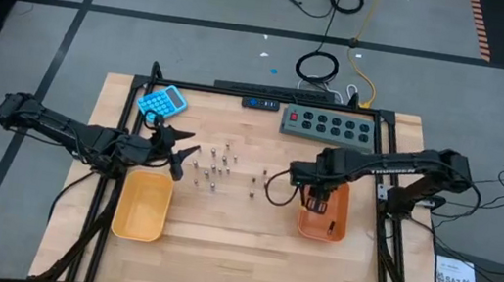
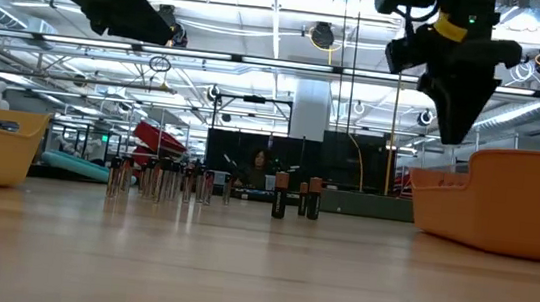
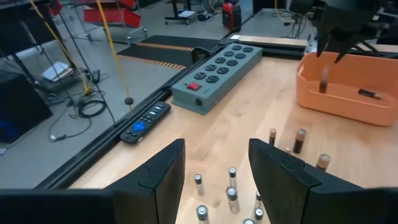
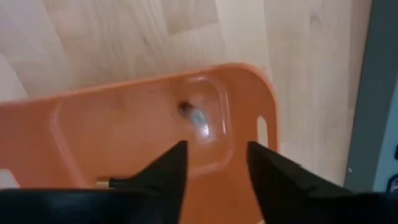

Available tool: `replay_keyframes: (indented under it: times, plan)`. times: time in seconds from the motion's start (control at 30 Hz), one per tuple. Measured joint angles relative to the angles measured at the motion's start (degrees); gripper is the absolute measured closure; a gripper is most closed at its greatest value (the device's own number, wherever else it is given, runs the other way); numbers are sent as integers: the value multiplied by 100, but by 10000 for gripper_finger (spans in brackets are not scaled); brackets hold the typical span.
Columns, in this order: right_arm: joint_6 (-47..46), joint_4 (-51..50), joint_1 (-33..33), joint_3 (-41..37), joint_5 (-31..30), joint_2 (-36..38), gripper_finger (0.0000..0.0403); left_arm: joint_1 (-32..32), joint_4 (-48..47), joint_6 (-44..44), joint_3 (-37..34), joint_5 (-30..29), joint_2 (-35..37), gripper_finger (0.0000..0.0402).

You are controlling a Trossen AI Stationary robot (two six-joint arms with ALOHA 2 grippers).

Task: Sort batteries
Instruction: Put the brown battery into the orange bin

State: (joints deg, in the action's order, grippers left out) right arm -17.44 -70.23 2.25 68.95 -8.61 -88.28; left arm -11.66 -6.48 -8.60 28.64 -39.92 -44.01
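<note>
Several small batteries (image 1: 217, 168) stand upright in a cluster mid-table, also seen in the low view (image 2: 161, 180) and left wrist view (image 3: 231, 193). A few thicker ones (image 2: 290, 195) stand to the cluster's right. My left gripper (image 1: 190, 149) hovers open just left of the cluster, its fingers (image 3: 216, 155) pointing at it. My right gripper (image 1: 318, 202) is open above the orange tray (image 1: 334, 227). Below its fingers (image 4: 216, 155) is a blurred battery (image 4: 193, 114), which the left wrist view (image 3: 324, 82) shows upright. Another battery (image 4: 111, 182) lies on the tray floor.
A yellow tray (image 1: 143, 205) sits near-left of the cluster, below my left gripper. Along the far edge lie a blue calculator (image 1: 162, 101), a dark remote (image 3: 144, 122) and a grey power strip (image 1: 327, 125). Bare wood stretches between the trays and toward the near edge.
</note>
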Motion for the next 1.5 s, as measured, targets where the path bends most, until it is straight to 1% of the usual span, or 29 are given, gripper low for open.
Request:
replay_keyframes:
  times: [0.1,0.17,0.27,0.37,0.47,0.6,0.73,0.87,1.1,1.27,1.4,1.5]
  plan:
    - [-25,373,1,107,-104,1,192,1,0,-44,0,22,-6,213]
    - [96,1011,1,206,-185,-24,179,2,-3,-118,0,115,-27,213]
    - [427,2090,49,275,-145,-188,178,0,41,-164,0,232,-84,213]
    - [767,2636,67,275,-3,-481,187,1,105,-163,2,230,-174,213]
    - [945,2793,12,273,144,-841,190,0,198,-166,2,227,-259,213]
    - [1108,3079,-1,271,139,-1182,189,-10,165,-168,2,233,-329,213]
    - [1164,3254,-74,267,228,-1487,187,-11,130,-170,2,375,-403,213]
    - [1200,3438,-199,267,214,-1670,188,-11,124,-168,2,391,-445,213]
    - [1257,3702,-331,264,299,-1766,188,-11,92,-170,2,402,-442,213]
    - [1254,3821,-375,267,562,-1971,190,-11,49,-164,2,413,-442,213]
    - [1255,3886,-379,267,564,-2215,204,-11,-37,-168,2,413,-442,213]
    - [1255,3883,-384,267,567,-2357,230,-11,-37,-166,2,419,-442,213]
